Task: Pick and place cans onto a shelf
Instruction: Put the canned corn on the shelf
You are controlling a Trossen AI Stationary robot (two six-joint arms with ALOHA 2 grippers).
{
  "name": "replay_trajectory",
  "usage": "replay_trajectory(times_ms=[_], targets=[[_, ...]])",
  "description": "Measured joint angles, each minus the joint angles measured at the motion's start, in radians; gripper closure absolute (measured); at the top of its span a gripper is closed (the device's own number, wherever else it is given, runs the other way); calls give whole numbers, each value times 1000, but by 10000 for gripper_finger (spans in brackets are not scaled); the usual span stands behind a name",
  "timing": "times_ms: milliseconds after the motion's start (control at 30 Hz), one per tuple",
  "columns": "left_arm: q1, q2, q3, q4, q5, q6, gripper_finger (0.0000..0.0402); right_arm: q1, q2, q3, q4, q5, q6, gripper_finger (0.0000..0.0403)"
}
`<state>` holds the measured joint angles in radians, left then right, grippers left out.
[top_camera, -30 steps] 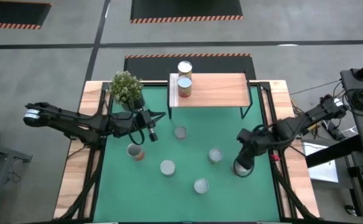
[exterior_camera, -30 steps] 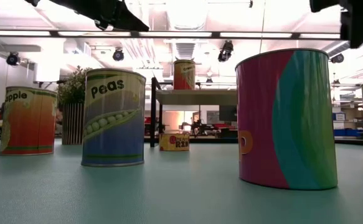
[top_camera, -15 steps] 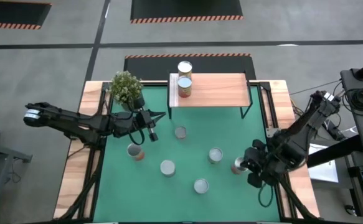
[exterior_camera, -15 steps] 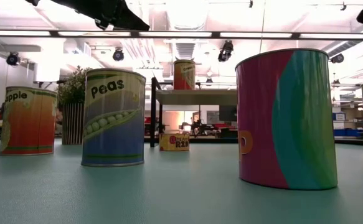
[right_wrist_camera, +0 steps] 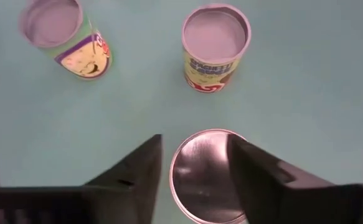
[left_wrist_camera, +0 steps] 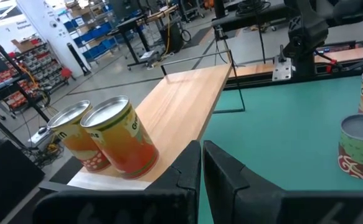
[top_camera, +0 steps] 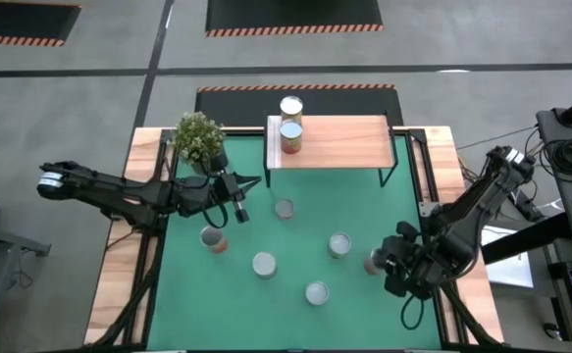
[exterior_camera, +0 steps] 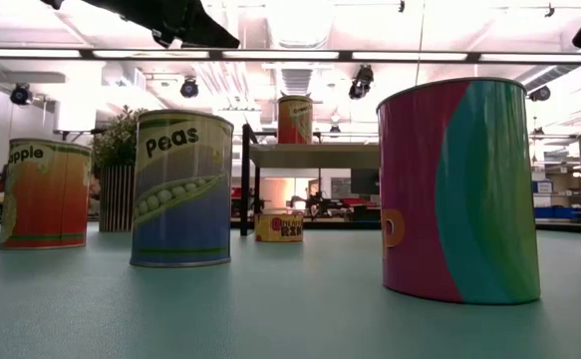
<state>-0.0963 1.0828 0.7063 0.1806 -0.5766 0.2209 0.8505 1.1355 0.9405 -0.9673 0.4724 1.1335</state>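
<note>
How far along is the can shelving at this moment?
Done: two cans stand on the shelf. In hand: nothing gripped; the right gripper hangs open over a silver-topped can. To do: six cans on the green mat, that one included. The left gripper waits shut near the shelf.

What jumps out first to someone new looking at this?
Two cans stand side by side at the white end of the wooden shelf, beside a potted plant. Six more cans dot the green mat, and the right claw hangs open directly over one silver-topped can near the mat's right edge.
</note>
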Motion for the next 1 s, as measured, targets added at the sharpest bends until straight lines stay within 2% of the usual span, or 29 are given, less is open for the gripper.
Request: replay_trajectory(times_ms=[200,367,767,1000], targets=[[0,0,0,0,0,-2,402,1,43,0,-40,-35,-22,104],[0,0,0,-1,0,-2,402,3,69,0,-47,-61,-35,50],[0,0,0,-4,0,-2,402,7,79,-17,-68,-61,-24,39],[0,0,0,-3,0,-2,402,25,78,-85,26,-67,10,39]])
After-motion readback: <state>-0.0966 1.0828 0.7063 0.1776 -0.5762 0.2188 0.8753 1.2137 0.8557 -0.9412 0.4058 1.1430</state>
